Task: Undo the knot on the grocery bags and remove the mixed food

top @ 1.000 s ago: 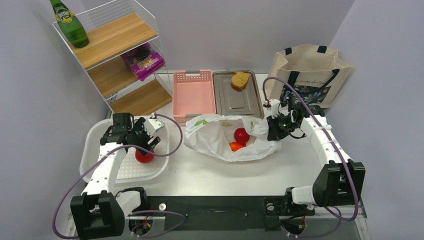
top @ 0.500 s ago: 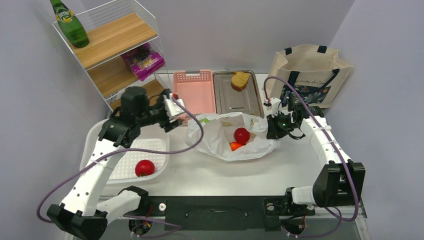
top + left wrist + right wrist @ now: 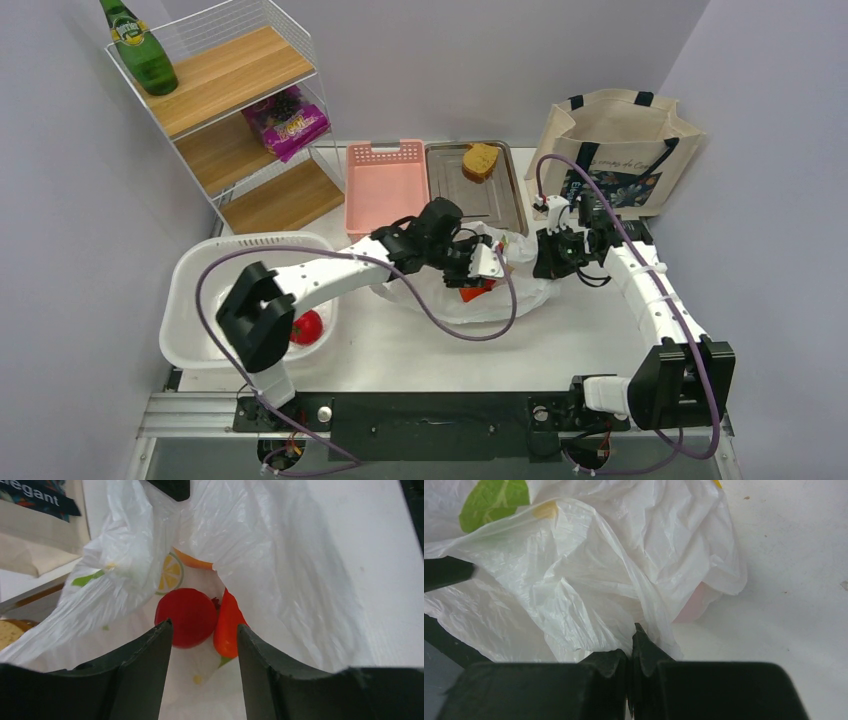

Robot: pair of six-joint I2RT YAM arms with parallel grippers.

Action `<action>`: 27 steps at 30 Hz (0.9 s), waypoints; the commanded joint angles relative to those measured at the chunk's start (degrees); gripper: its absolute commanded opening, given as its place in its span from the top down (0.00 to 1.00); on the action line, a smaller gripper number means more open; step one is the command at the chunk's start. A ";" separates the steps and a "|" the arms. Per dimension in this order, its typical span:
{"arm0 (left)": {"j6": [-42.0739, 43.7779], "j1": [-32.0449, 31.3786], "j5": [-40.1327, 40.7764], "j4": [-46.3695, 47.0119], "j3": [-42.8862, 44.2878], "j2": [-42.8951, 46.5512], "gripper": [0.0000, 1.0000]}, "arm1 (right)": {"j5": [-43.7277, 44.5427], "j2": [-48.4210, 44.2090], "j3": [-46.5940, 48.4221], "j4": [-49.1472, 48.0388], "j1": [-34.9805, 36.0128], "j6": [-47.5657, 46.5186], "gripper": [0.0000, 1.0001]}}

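The thin plastic bag lies open mid-table. In the left wrist view it holds a red round fruit and an orange-red carrot. My left gripper is open at the bag's mouth, its jaws just short of both items and touching neither. My right gripper is shut on the bag's right edge, pinching the plastic. Another red fruit lies in the white tub. The canvas tote stands at the back right.
A pink basket and a metal tray with bread sit behind the bag. A wire shelf at the back left holds a green bottle and a purple packet.
My left gripper let go of the red fruit in the white tub, lifted, and swung right to the bag's mouth. My right gripper kept its hold on the bag edge.
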State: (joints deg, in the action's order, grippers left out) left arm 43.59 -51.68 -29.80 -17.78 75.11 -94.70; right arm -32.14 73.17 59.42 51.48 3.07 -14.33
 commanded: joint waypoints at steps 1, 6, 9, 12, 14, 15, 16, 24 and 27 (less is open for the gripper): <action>-1.20 -0.34 1.65 6.89 7.46 -8.05 0.51 | 0.23 -0.06 1.98 -1.32 0.11 2.42 1.00; 0.51 -0.37 4.87 7.02 10.12 -16.39 0.39 | 0.45 0.19 2.87 -1.26 0.02 2.19 1.00; 1.36 -0.38 6.18 7.23 10.60 -18.90 0.25 | -0.11 0.67 3.30 -0.78 0.01 1.82 1.00; 1.72 -0.35 6.90 6.24 11.16 -21.84 0.22 | -0.49 0.93 3.62 -0.61 0.02 1.69 1.00; 2.35 -0.31 8.34 6.08 11.32 -23.66 0.21 | -0.73 1.21 3.70 -0.62 -0.03 1.57 1.00; 2.49 -0.28 9.25 5.93 11.44 -24.25 0.20 | -0.97 1.24 3.69 -0.61 -0.07 1.58 1.00; 2.97 -0.20 9.68 5.66 11.70 -25.30 0.20 | -1.03 1.31 3.69 -0.60 -0.03 1.58 1.00; 2.06 -0.08 8.63 3.16 11.91 -23.96 0.49 | -0.34 1.30 3.05 -0.65 -0.07 1.01 1.00; -2.52 0.23 6.15 6.04 10.97 -18.07 0.64 | -0.28 1.30 2.94 -0.76 -0.15 0.81 1.00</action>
State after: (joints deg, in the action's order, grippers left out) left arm 45.78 -51.81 -20.40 -13.02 85.65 -120.18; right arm -31.94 74.81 60.82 51.51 3.05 -12.84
